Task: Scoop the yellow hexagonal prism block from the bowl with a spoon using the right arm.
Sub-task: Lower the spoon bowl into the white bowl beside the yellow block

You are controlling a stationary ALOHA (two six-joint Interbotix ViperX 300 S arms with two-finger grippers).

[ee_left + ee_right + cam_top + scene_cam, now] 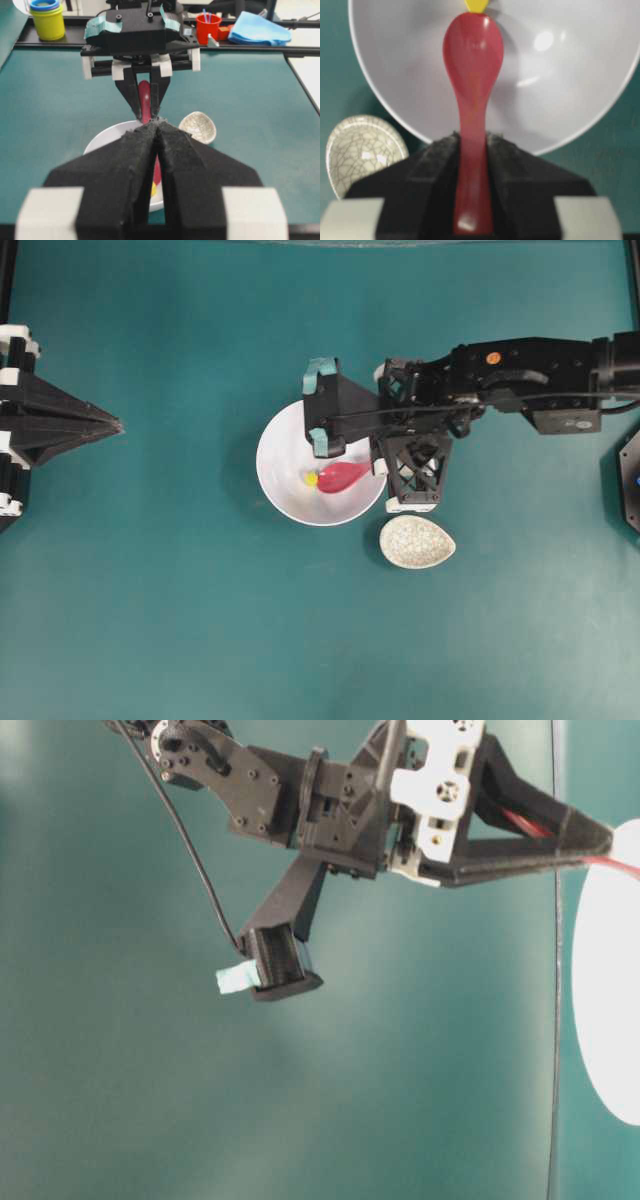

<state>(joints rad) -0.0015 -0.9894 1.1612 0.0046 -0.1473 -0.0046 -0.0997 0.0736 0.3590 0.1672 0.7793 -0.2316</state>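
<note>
The right claw point(470, 165) is gripping the spoon point(472, 55), nudging its tip against the block point(476, 5) in the bowl point(570, 75); next, probably sliding underneath.

Glossy white bowl point(285, 502), red spoon point(343, 477) scoop inside, tiny yellow block point(311, 479) touching its tip

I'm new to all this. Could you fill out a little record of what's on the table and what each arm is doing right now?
Right gripper: shut on the red spoon's handle
Red spoon: scoop down inside the white bowl
White bowl: middle of the teal table
Yellow block: in the bowl, at the spoon's tip, not in the scoop
Speckled dish: beside the bowl, holds nothing
Left gripper: shut, holding nothing, away from the bowl
</note>
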